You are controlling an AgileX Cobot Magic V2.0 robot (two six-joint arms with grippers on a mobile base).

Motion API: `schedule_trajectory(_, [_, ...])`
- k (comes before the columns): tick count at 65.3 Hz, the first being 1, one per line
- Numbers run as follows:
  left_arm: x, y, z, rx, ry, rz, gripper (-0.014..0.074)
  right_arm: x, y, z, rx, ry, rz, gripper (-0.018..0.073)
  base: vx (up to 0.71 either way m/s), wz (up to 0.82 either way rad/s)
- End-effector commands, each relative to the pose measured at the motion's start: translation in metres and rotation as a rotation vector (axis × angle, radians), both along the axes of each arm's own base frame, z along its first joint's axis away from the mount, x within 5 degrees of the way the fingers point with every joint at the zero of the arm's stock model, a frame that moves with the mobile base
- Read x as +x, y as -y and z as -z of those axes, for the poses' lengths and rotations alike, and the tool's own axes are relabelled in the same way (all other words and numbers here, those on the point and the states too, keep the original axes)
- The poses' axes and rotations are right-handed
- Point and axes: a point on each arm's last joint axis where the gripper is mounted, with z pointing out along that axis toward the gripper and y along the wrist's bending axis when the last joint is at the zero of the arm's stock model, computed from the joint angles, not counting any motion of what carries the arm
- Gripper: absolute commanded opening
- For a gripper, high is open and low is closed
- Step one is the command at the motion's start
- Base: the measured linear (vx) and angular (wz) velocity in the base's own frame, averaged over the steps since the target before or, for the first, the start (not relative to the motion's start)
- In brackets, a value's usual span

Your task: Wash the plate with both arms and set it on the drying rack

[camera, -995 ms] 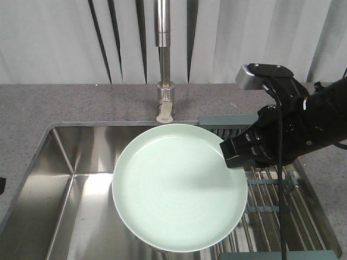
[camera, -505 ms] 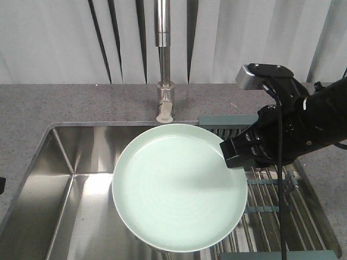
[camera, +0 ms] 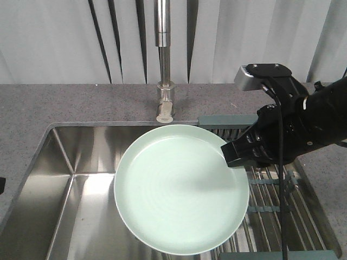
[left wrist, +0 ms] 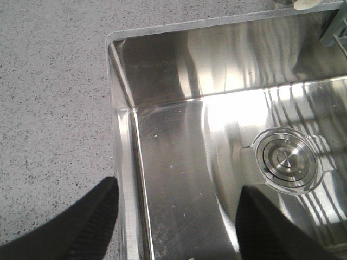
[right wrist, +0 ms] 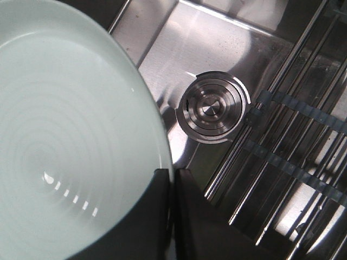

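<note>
1. Plate (camera: 181, 189) is held above the sink (camera: 70, 151), clear of the basin floor, with its right edge lying over the left side of the drying rack (camera: 271, 189).
2. Against the frame half a second earlier, the plate and the right gripper (camera: 234, 154) are seen shifted a little to the right. Otherwise the scene is unchanged.
3. The right arm (camera: 314, 122) is reached in from the right, sloping down toward the sink. The grey camera box (camera: 260, 76) is carried on top and a black cable (camera: 281, 216) hangs down in front of the rack.
4. In the right wrist view, the right gripper (right wrist: 172, 176) is closed on the plate (right wrist: 65, 135): the rim is pinched between the two dark fingers, which are almost touching.
5. The grip is taken at the plate's far right rim, just near of the faucet (camera: 164, 59) base and to its right.
6. The left gripper (left wrist: 178, 187) is spread wide and holds nothing. It is seen above the left edge of the sink, one finger over the speckled countertop (left wrist: 49, 108) and the other over the basin, with the drain (left wrist: 284, 160) to the right.
7. The plate's hollow face is turned upward. Whether it is quite level cannot be told.
8. Its outline is round, equally wide in every direction. It extends from the held rim toward the near left.
</note>
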Motion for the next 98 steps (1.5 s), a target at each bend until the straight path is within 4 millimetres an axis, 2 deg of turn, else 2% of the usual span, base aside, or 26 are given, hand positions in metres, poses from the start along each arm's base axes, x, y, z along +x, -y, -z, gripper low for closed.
schedule_trajectory(1, [0.003,0.002,-0.013,-0.029,0.085,0.002,0.044,-0.003,0.002,-0.015,0.025,0.072,0.002,-0.0004,0.0,0.0])
schedule_trajectory(18, [0.003,0.002,-0.013,-0.029,0.085,0.002,0.044,-0.003,0.004,-0.013,-0.016,0.072,-0.008,-0.0004,0.0,0.0])
schedule_trajectory(39, [0.003,0.002,-0.013,-0.03,0.085,0.002,0.044,-0.005,0.007,0.032,-0.055,0.042,-0.009,-0.0004,0.0,0.0])
schedule_trajectory(52, [0.003,0.002,-0.013,-0.03,0.085,0.002,0.044,-0.004,0.006,0.035,-0.067,0.052,-0.036,-0.0004,0.0,0.0])
schedule_trajectory(66, [0.003,0.002,-0.013,-0.031,0.085,0.002,0.044,0.016,-0.01,0.042,-0.045,0.029,-0.085,-0.0004,0.0,0.0])
schedule_trajectory(76, [0.003,0.002,-0.013,-0.031,0.085,0.002,0.044,0.034,-0.033,0.036,-0.037,0.062,-0.129,-0.0004,0.0,0.0])
schedule_trajectory(98, [0.003,0.002,-0.013,-0.031,0.085,0.002,0.044,0.083,-0.056,0.024,-0.006,0.102,-0.136,-0.0004,0.0,0.0])
